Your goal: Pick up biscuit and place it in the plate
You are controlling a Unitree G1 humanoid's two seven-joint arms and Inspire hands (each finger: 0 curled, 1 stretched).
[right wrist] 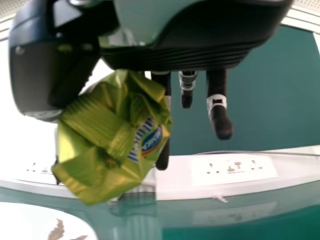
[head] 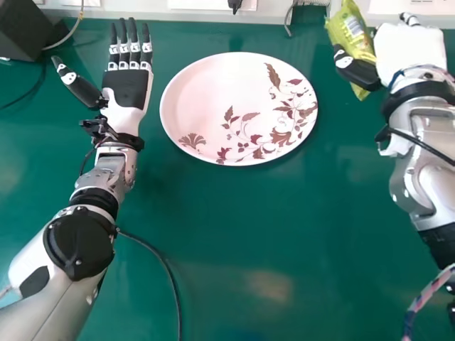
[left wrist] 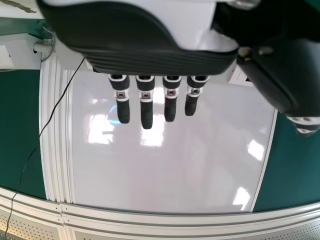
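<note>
To the plate's right, the right hand (head: pixel 412 53) pinches the biscuit (head: pixel 351 34), presumably for carrying over the plate (head: pixel 206 92); to its left, the left hand (head: pixel 128 89), empty and straight-fingered, leaves room.

- Head view: mounted on the robot's head; faces forward and down over the table (head: pixel 234 234); set back far enough to take in the left hand (head: pixel 128 89), the right hand (head: pixel 407 53) and the whole plate (head: pixel 213 92).
- Left wrist view: mounted at the left wrist, close to the hand; faces past the fingers (left wrist: pixel 146 112) toward a glossy panel (left wrist: pixel 160 175).
- Right wrist view: mounted at the right wrist, close to the packet (right wrist: pixel 112 135); faces past it toward a socket strip (right wrist: pixel 235 170).
- Shared, head and left wrist: left hand.
- Shared, head and right wrist: right hand, packet, part of the plate.
</note>
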